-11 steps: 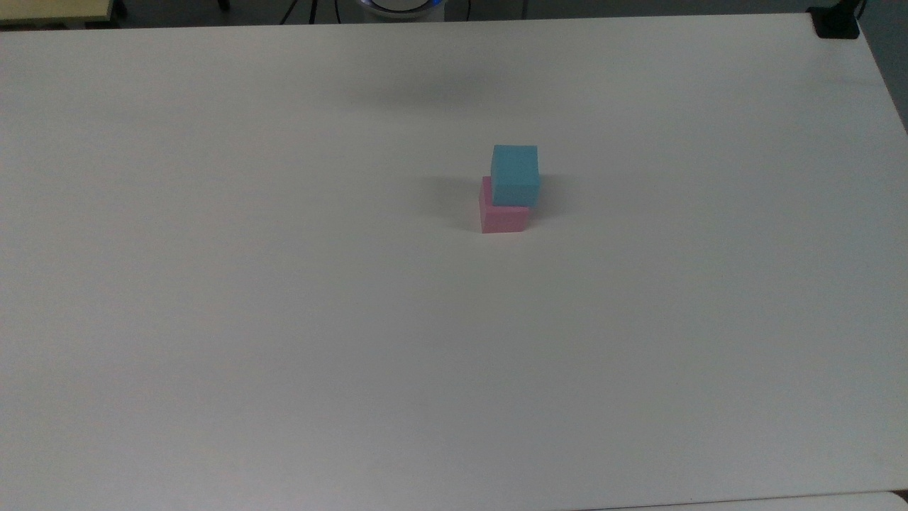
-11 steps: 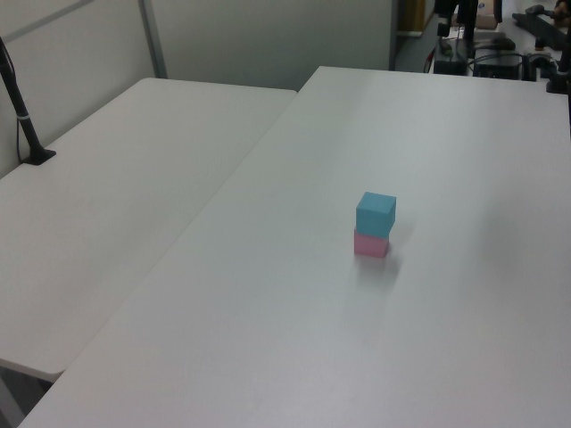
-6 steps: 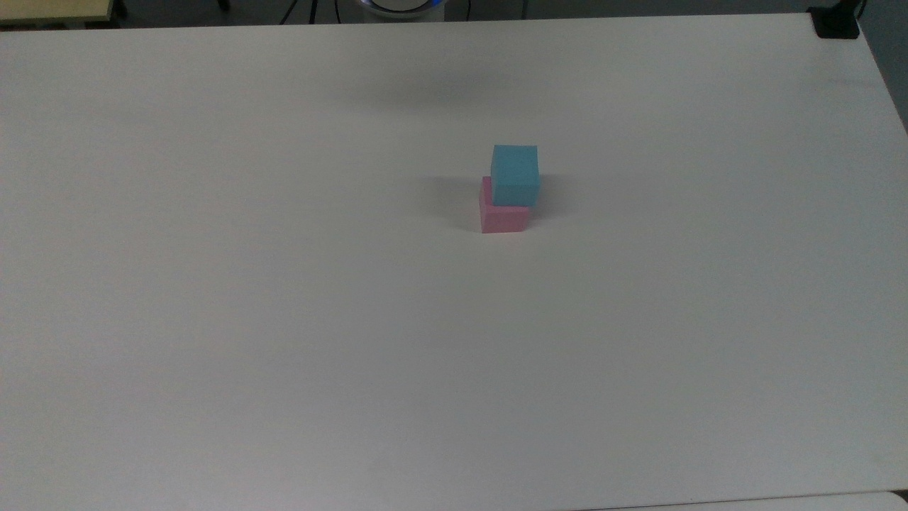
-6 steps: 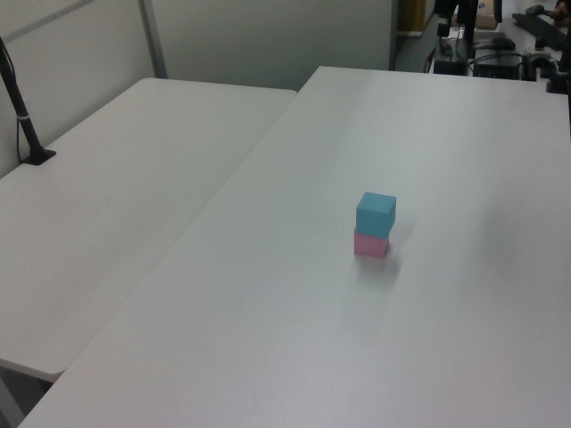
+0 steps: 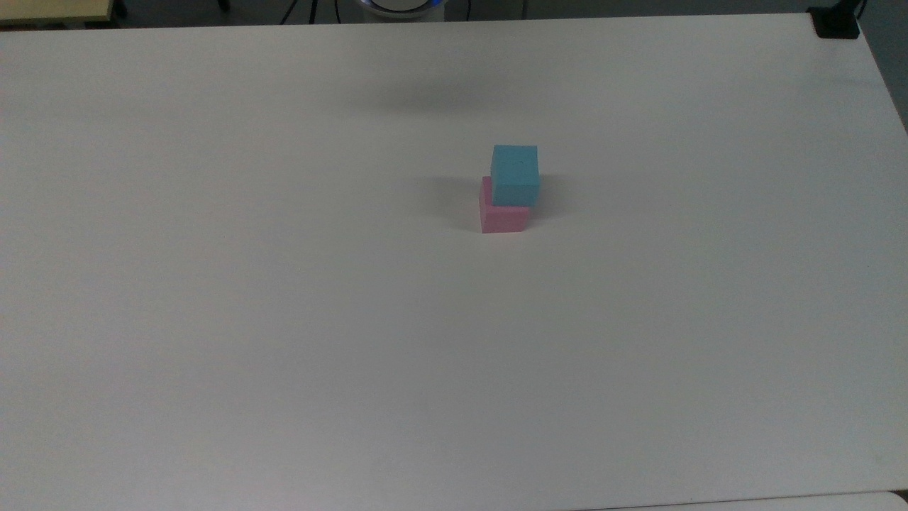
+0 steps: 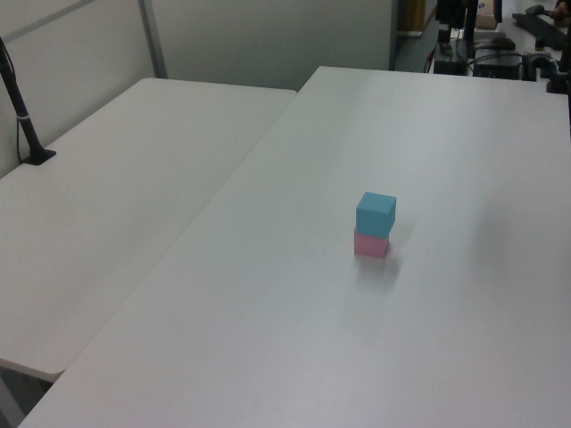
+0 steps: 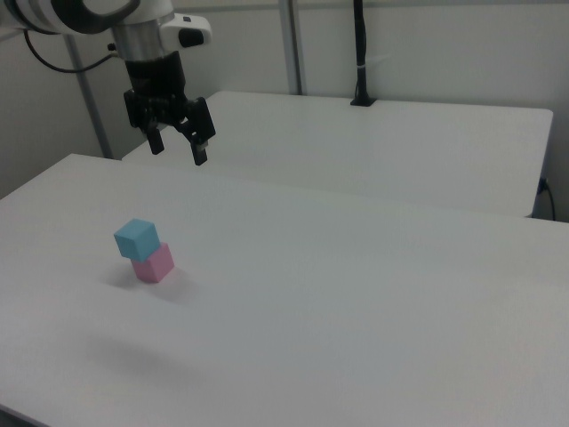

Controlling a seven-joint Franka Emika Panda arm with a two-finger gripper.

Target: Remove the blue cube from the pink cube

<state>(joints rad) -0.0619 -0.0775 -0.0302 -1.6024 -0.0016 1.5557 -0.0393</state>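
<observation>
hanging high over the white table (image 7: 373, 294), the black two-finger gripper (image 7: 177, 153) has its fingers spread apart and holds nothing. the small light-blue matte cube (image 7: 136, 238) sits on top of the small pastel-pink matte cube (image 7: 154, 263), a bit turned and not lined up with it. in the right view the stack is lower than the gripper and a little to the right view's left, nearer the camera. so the gripper has to go down and a bit that way to reach the light-blue cube (image 5: 515, 174). the pink cube (image 5: 503, 216) rests on the table, well away from its edges.
</observation>
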